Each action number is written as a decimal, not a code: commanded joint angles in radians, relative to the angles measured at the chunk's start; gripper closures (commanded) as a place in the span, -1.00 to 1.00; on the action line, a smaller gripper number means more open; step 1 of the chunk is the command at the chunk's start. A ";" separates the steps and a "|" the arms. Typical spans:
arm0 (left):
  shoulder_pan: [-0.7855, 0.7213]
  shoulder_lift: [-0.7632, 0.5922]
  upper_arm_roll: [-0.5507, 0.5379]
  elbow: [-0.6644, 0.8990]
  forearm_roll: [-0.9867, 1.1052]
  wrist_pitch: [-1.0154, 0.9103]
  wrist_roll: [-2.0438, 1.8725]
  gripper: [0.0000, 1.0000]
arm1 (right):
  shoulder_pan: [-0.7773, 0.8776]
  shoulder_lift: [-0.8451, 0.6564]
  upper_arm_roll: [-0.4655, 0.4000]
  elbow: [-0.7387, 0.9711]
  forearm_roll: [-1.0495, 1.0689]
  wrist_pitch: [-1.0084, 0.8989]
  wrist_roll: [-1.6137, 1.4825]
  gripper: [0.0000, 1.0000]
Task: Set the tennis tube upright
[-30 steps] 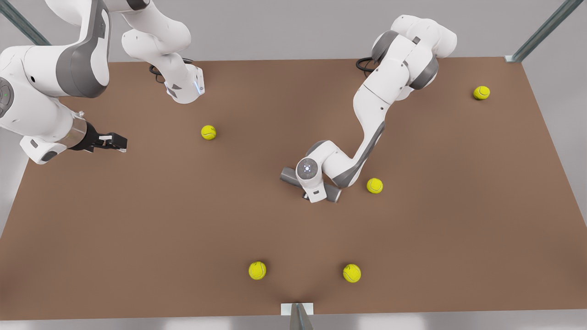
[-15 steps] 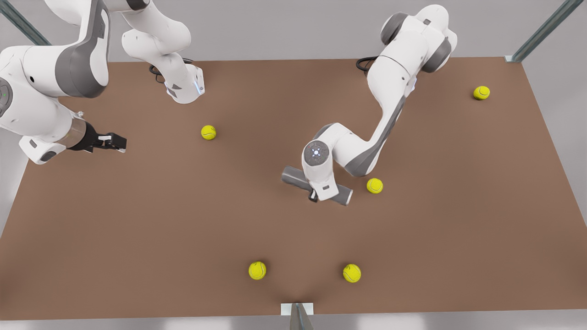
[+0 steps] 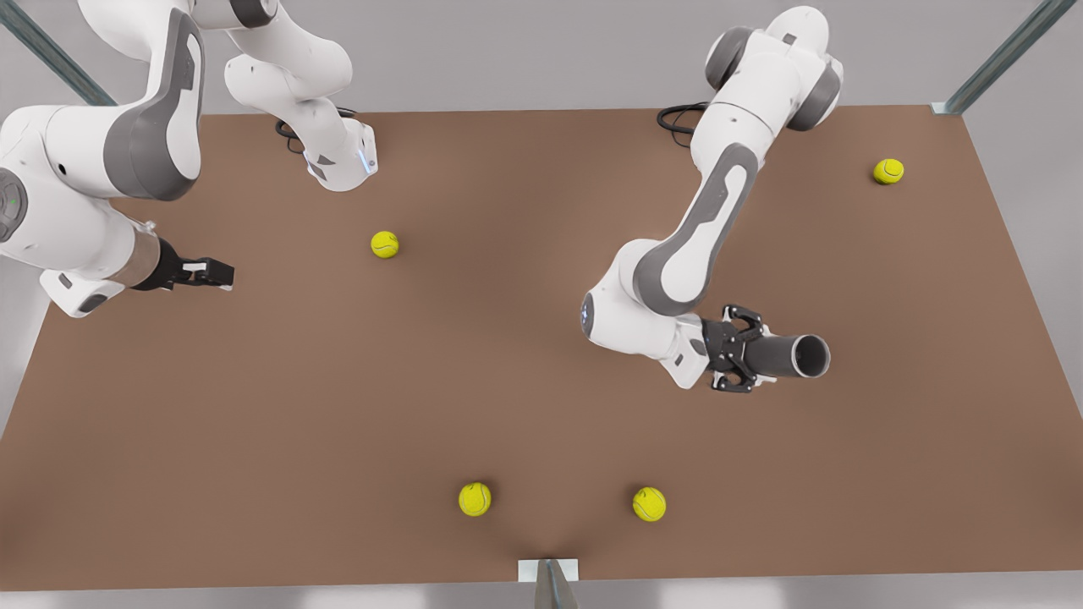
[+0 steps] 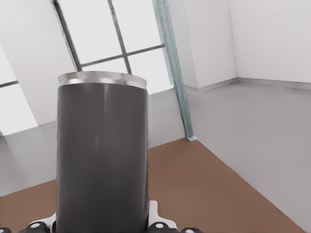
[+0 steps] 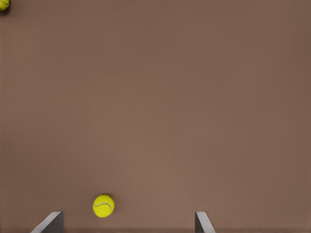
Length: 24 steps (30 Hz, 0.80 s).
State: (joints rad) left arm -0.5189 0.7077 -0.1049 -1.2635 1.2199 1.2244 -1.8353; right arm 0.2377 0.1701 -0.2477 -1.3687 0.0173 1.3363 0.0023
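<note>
The left gripper was on the front view's right, and its black fingers were closed tight around the middle of the tennis tube. The tube was up off the brown bench, held in the air. In the front view its open mouth showed as a dark round hole, so it was tipped up toward the camera, but I could not tell if it was fully straight. In the left wrist view the tube stood tall out of the fingers, with a pale rim on top. The tube looked hard and stiff, like metal, so it would not bend or squash. It was hollow, so it was likely light. Its side looked smooth and shiny, so it could slip if the hold was weak. Holding it near the middle, as here, seemed good, because the bottom end could go flat on the bench. It is tall and thin, so it could fall over if set down crooked. The right gripper waited well away at the front view's left, above the bench, with its fingers spread apart and nothing in them. In its wrist view a tennis ball lay on the bench below.
</note>
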 commanded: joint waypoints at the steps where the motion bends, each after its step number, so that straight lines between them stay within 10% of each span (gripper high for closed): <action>1: -0.006 0.036 0.002 0.000 0.148 -0.203 0.025 -0.36 | 0.000 0.000 -0.001 0.000 0.001 0.000 -0.007 -1.00; 24: 0.050 0.243 0.027 0.009 0.090 0.106 -0.949 -0.37 | -0.009 0.017 -0.001 0.003 0.007 0.003 -0.008 -1.00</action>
State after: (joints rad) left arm -0.4699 0.9522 -0.0802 -1.2551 1.3074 1.2612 -2.3274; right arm 0.2290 0.1876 -0.2477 -1.3662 0.0239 1.3390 -0.0039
